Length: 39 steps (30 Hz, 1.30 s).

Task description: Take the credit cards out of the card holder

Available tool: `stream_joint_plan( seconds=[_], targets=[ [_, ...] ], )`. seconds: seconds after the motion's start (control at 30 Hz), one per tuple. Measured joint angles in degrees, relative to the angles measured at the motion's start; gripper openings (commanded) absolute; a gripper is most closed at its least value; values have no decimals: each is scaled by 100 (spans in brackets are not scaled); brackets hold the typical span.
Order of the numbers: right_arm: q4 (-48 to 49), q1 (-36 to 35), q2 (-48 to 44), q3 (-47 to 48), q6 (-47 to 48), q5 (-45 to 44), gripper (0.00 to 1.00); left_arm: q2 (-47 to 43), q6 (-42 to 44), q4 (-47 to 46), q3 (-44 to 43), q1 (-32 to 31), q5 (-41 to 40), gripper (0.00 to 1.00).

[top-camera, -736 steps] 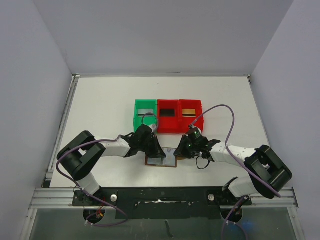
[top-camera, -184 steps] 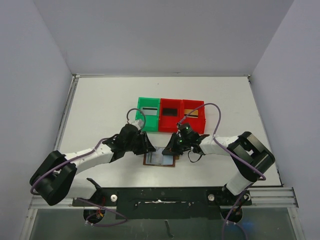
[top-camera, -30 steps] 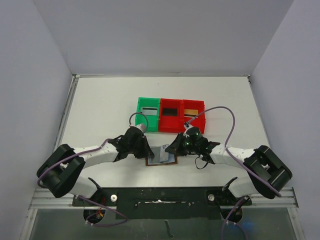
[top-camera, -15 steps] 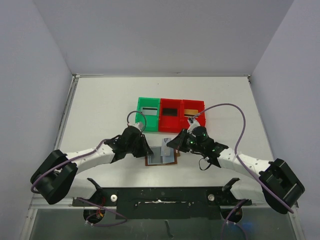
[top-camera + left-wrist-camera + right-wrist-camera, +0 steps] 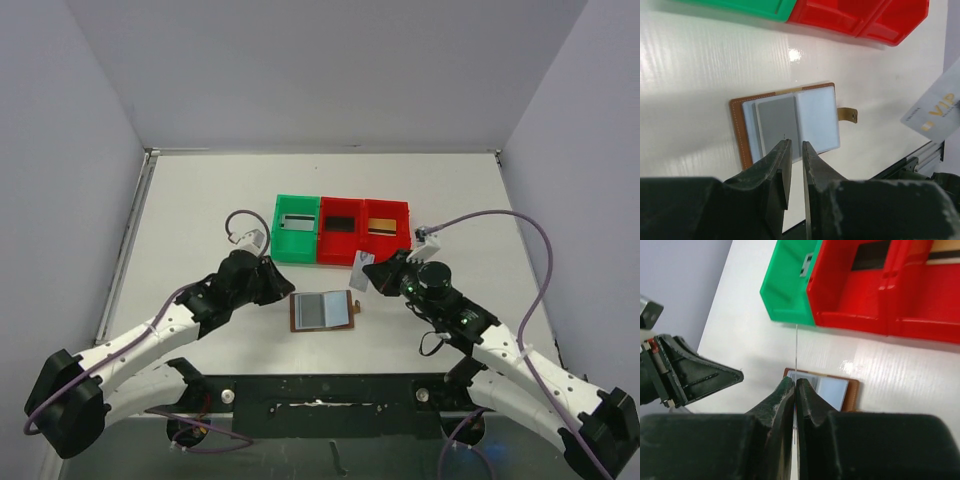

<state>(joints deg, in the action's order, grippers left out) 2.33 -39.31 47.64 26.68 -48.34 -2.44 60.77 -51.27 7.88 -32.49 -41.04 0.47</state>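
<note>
The brown card holder lies open on the table, snap tab to the right. In the left wrist view its left pale pocket shows a grey card. My right gripper is shut on a pale grey credit card and holds it in the air, above and right of the holder. That card shows edge-on in the right wrist view and flat, with "VIP" on it, in the left wrist view. My left gripper hangs left of the holder, jaws nearly together and empty.
A green bin and two red bins stand in a row behind the holder, each with a card inside. The table's near edge with its metal rail is just in front of the holder.
My right gripper has pulled a card up out of the holder and moved back to the right. My left gripper has lifted off the holder and drawn back to the left.
</note>
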Motion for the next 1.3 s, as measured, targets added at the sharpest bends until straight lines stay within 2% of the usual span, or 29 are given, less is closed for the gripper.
stream_joint_plan(
  seconds=[0.17, 0.33, 0.77, 0.9, 1.13, 1.3],
  targets=[
    [-549, 2, -896, 72, 168, -678, 0, -476, 48, 372, 0, 149, -339, 15],
    [-793, 2, -791, 538, 632, -782, 0, -699, 98, 741, 4, 516, -461, 15],
    [-1071, -7, 1585, 2509, 2662, -192, 0, -1121, 498, 1486, 72, 1742, -229, 14],
    [-1178, -118, 2439, 3305, 3383, -413, 0, -1362, 629, 1794, 42, 1818, -352, 14],
    [-1355, -1014, 4142, 4647, 5272, -1176, 0, -1869, 782, 2146, -219, 1845, -772, 14],
    [-1624, -1316, 5355, 5569, 6341, -1351, 0, -2297, 800, 2302, -223, 1867, -1001, 14]
  ],
)
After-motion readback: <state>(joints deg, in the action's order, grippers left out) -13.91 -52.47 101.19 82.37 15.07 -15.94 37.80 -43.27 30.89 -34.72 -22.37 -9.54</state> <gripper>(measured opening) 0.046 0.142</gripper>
